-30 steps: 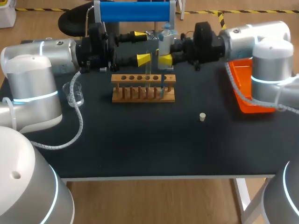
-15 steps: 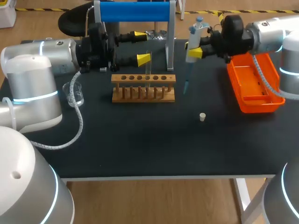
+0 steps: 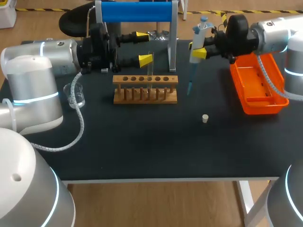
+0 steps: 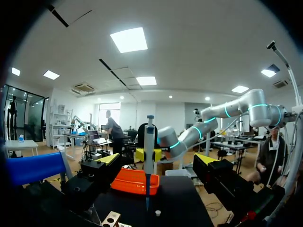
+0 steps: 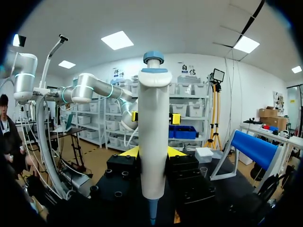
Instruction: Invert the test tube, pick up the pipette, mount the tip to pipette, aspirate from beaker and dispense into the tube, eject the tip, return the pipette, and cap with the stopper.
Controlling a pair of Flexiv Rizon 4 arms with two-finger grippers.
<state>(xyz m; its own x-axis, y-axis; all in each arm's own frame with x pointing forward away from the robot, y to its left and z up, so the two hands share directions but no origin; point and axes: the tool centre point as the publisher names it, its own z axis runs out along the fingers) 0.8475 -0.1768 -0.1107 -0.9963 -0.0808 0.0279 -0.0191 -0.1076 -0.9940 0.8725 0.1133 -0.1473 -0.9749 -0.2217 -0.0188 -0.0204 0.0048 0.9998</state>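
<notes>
Head view: the right gripper [image 3: 197,50] comes in from 2 o'clock and is clenched on the white pipette [image 3: 198,37]. It holds the pipette upright above the table [image 3: 142,146], blue plunger cap uppermost. The mounted tip [image 3: 189,87] hangs in the air just off the wooden rack's [image 3: 145,90] right end, at the rack's 3 o'clock, between the rack and the orange tray [image 3: 259,92]. The left gripper [image 3: 143,47] reaches in from 10 o'clock behind the rack. Its yellow fingers are spread apart and it grasps nothing. The test tube [image 3: 150,71] stands upright in the rack, its mouth just beside the nearer left finger. The beaker [image 3: 75,94] sits at the rack's 9 o'clock. The stopper [image 3: 205,118] lies alone at the rack's 4 o'clock. A blue roll [image 3: 137,12] on a stand is at 12 o'clock.

Left wrist view: the spread fingers frame the pipette well ahead, upright in the right gripper, its tip above the stopper, with the tray behind it.

Right wrist view: both yellow fingers press the pipette's white barrel from two sides. Any print on the barrel cannot be read.
</notes>
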